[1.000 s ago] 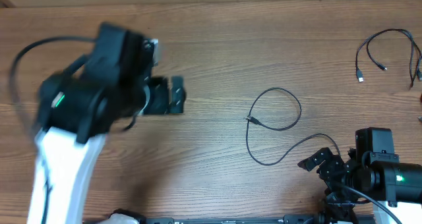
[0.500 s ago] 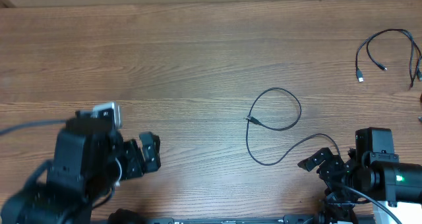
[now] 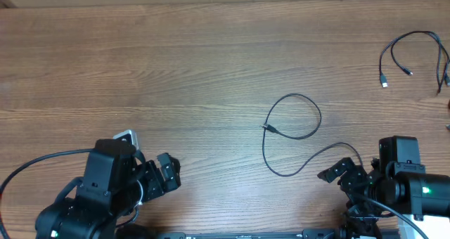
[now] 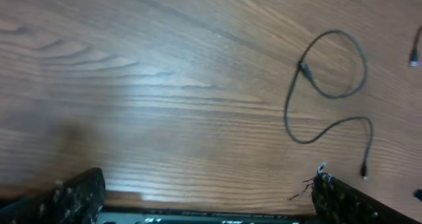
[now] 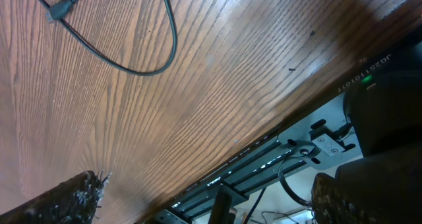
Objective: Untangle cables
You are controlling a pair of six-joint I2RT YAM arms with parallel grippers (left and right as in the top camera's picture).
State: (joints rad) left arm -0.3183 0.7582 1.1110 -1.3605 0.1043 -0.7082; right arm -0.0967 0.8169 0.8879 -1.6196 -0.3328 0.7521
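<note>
A thin black cable [image 3: 296,95] lies loose in a loop at the middle right of the wooden table, its tail curving toward my right gripper. It shows in the left wrist view as a cable [image 4: 305,69] to the right, and in the right wrist view as a cable [image 5: 138,73] at the upper left. More thin cables [image 3: 413,34] lie at the far right corner. My left gripper [image 3: 171,174] [image 4: 208,194] hangs open and empty at the near left edge. My right gripper [image 3: 336,177] [image 5: 211,197] is open and empty near the tail's end.
The table's near edge [image 5: 264,128] runs under both grippers, with a metal rail [image 4: 217,217] below it. The left arm's body [image 3: 98,197] and the right arm's base [image 3: 408,190] fill the near corners. A thick black arm cable [image 3: 35,165] arcs at the left.
My left arm has swung back from the far left of the table to the near left edge, its gripper still open. The right arm and the cables have not moved.
</note>
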